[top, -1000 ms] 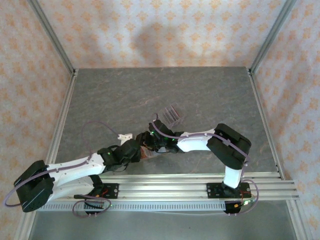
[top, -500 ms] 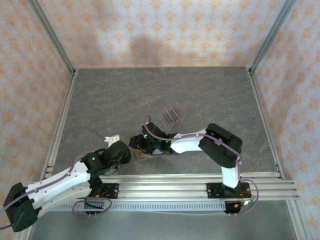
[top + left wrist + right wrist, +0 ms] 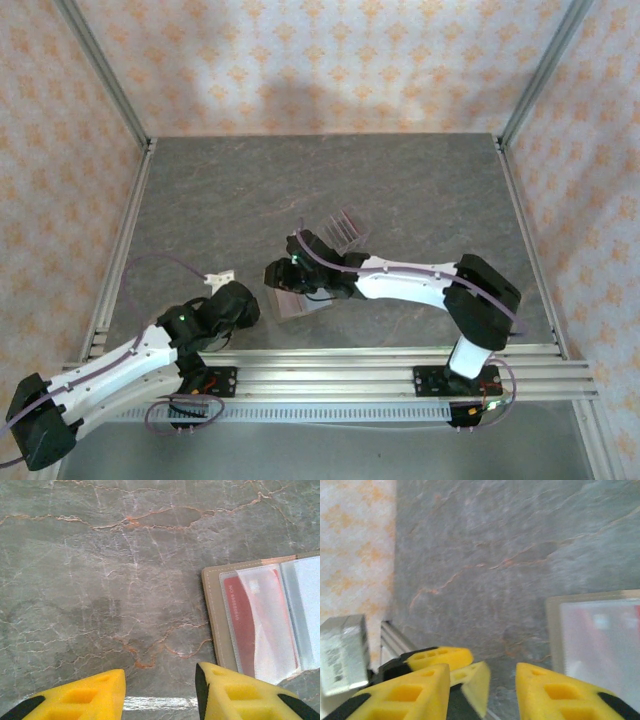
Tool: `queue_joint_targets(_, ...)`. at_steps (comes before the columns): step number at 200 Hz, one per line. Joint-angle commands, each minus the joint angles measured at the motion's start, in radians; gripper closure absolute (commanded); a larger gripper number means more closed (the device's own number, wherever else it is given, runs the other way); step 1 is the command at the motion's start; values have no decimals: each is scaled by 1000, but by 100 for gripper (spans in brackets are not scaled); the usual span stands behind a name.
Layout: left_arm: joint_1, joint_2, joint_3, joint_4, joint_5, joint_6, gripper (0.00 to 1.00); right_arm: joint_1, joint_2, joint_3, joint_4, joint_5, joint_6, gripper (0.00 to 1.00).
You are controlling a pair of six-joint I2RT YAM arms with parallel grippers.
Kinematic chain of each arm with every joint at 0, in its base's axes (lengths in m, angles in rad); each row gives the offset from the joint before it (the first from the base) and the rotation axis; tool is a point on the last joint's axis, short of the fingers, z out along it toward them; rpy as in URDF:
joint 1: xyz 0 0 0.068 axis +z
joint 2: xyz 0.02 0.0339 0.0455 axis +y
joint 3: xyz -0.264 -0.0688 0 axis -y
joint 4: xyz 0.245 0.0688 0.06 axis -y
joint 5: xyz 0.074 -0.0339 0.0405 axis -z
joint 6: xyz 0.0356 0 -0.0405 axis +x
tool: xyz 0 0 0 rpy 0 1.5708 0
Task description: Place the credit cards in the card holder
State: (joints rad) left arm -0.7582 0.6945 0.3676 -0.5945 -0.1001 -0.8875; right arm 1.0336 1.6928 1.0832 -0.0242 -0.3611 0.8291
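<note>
**A:** Any writing to read?

**B:** There's white lettering on the red inside the card holder (image 3: 260, 620), under a clear sleeve. It's too blurred to make out.

**A:** Where does the holder lie?

**B:** It's open and flat, ahead and to the right of the left gripper (image 3: 160, 690). That gripper's yellow fingers are spread over bare table (image 3: 100, 580). The right gripper (image 3: 482, 685) is spread and empty too, with the holder's tan edge ahead on its right.

**A:** Room to move?

**B:** Grey veined stone lies open ahead-left of both. An orange-patterned wall (image 3: 355, 540) stands beyond the right gripper's left finger.
</note>
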Motion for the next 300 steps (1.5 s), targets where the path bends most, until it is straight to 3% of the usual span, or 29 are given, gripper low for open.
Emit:
queue_joint_targets(1,7,4,43,10,42,53,53,-21,-2,-8,-159,104,-56,72)
queue_joint_targets(59,7,215,138,119,120,150,40,-68,60,-8,-286,217,-124,82)
queue_joint_targets(124,7,475,207,201,104,201,40,-96,110,-109,-251,257,-85,84)
queue_joint_targets(181,7,580,229,232,96,236,41,-96,-40,-277,-190,311,20,86)
queue_joint_targets(220,6,653,250,258,95,245,45,-87,-107,-238,-262,309,-20,77)
queue_joint_targets(268,7,529,257,183,66,224,48,-81,-150,-165,-335,307,-79,69)
queue_joint_targets(300,8,413,267,127,43,234,45,-85,-192,-98,-449,393,-141,61)
